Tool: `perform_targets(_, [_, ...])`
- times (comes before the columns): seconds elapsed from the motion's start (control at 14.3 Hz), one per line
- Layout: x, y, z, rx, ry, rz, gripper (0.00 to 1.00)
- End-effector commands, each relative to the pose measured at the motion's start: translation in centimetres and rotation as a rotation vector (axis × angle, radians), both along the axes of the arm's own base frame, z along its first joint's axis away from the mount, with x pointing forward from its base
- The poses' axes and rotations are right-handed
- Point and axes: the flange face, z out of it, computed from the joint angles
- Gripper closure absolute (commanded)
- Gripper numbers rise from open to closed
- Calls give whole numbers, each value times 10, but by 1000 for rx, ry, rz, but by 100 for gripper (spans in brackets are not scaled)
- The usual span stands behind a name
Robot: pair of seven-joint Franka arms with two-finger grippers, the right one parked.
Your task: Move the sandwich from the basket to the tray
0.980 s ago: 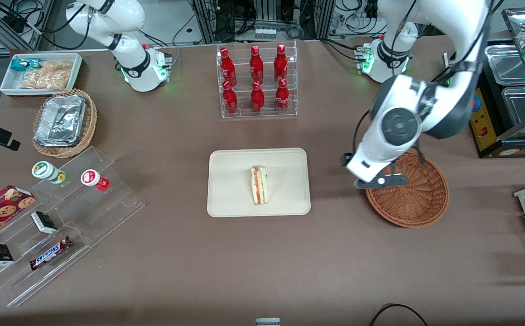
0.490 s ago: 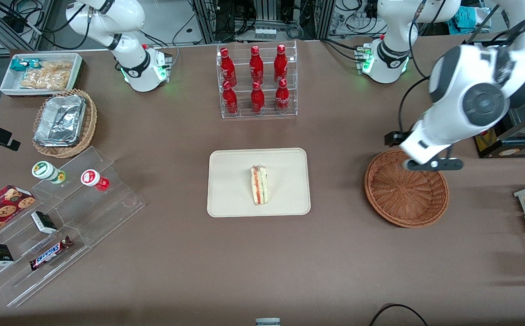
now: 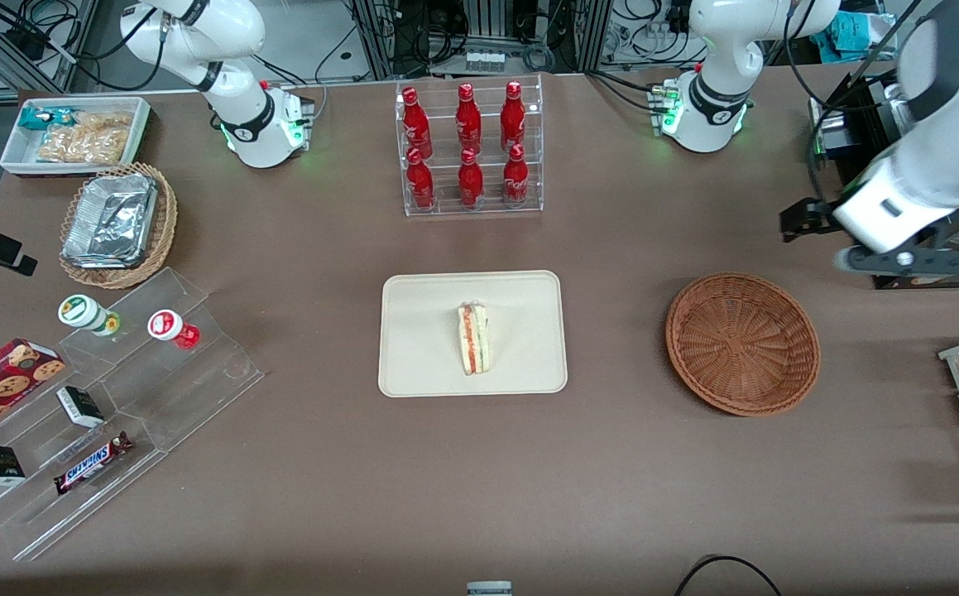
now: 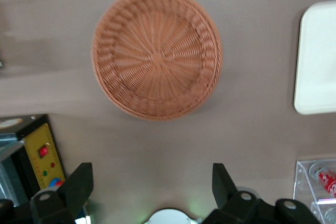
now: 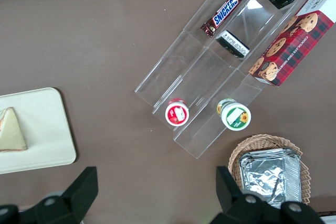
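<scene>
The sandwich (image 3: 472, 338) lies on the cream tray (image 3: 421, 331) at the table's middle, its red and green stripe facing up; part of it also shows in the right wrist view (image 5: 10, 130) on the tray (image 5: 44, 129). The round reddish-brown basket (image 3: 742, 343) holds nothing; its woven bottom (image 4: 156, 59) is bare in the left wrist view, with a corner of the tray (image 4: 317, 61) beside it. My left gripper (image 3: 901, 261) hangs high at the working arm's end of the table, farther from the front camera than the basket. Its fingers (image 4: 79, 184) stand wide apart, open and holding nothing.
A clear rack of red bottles (image 3: 469, 149) stands farther back than the tray. A dark machine with a yellow panel (image 3: 884, 219) sits under my gripper. Toward the parked arm's end are a clear stepped stand with snacks (image 3: 107, 397), a tan basket of foil trays (image 3: 115, 223) and a white snack bin (image 3: 74, 132).
My left arm has swung up and away from over the basket toward the working arm's end of the table. The basket is now fully uncovered. The sandwich has not moved.
</scene>
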Motion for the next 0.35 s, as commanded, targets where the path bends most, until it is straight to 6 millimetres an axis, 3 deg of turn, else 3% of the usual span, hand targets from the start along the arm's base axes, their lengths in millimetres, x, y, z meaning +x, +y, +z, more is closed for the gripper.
perform_targets(0.0, [4, 30, 30, -20, -45, 42, 0])
perform_targets(0.14, [5, 47, 36, -22, -62, 73, 0])
perform_targets(0.28, [5, 48, 37, -23, -61, 79, 0])
